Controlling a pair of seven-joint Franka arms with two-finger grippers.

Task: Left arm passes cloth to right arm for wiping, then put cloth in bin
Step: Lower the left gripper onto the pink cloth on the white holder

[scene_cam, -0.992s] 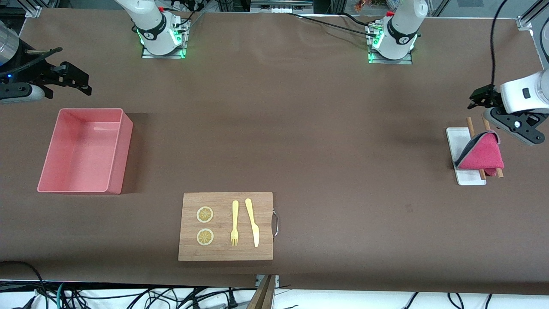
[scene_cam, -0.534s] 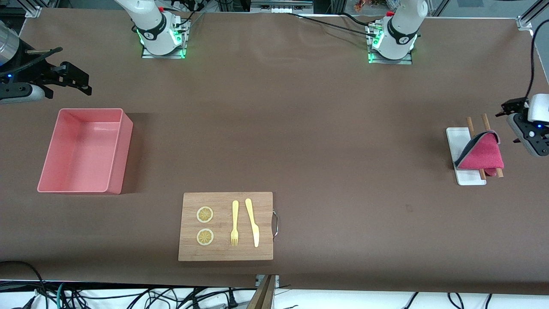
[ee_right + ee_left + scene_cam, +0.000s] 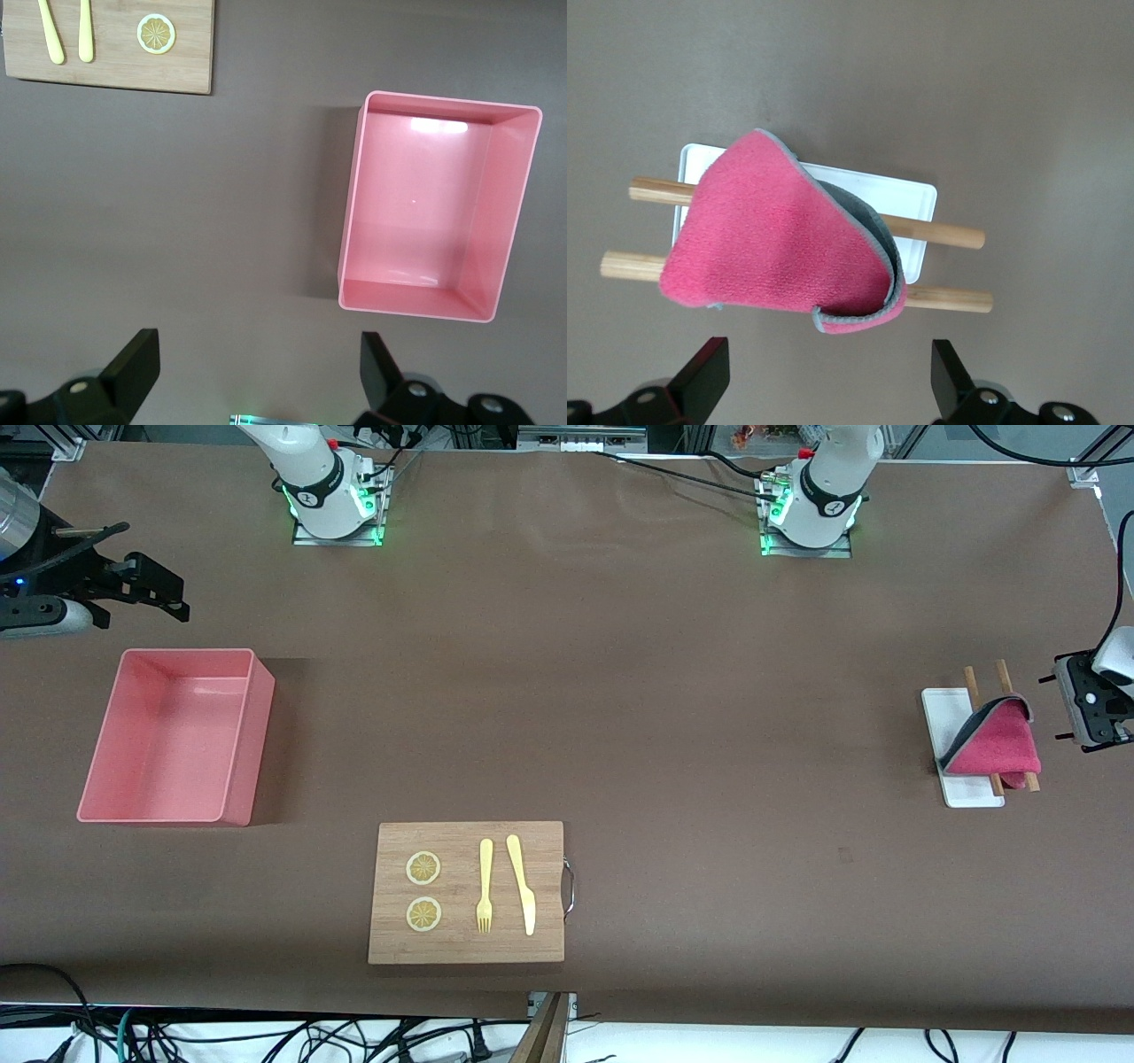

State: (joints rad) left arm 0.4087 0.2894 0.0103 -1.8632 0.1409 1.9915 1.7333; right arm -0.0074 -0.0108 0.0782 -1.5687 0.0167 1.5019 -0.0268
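The cloth (image 3: 997, 742), magenta-red with a grey reverse, lies folded and draped over two wooden rods (image 3: 972, 683) that run lengthwise above a small white tray (image 3: 942, 710), one out past its edge, at the left arm's end of the bench (image 3: 620, 691). The left gripper (image 3: 1091, 710) hangs just beside the cloth, at the bench's edge, its fingers (image 3: 700, 381) spread wide and holding nothing; in the left wrist view the cloth sits between and ahead of the two fingertips, not yet touched.

The main risk lies in the pick. The cloth rides loosely on round rods, so a descent that lands off-centre could roll a rod off the tray or drag both along with the fabric. A closing pinch might also catch only the curled top layer, and then the fold could open and hang low, leaving the right arm little to grasp at the handover. How high the cloth stands above the tray is hard to judge from these views, so a finger may strike a rod first.

The right gripper (image 3: 164, 598) waits released above the bench near the salmon-pink bin (image 3: 235, 731), which is farther from its base. The bin stands well apart from the wooden cutting board (image 3: 465, 948) that carries two lemon slices (image 3: 423, 868), a yellow fork (image 3: 485, 886) and a yellow knife (image 3: 523, 884); wiping there could scatter them.
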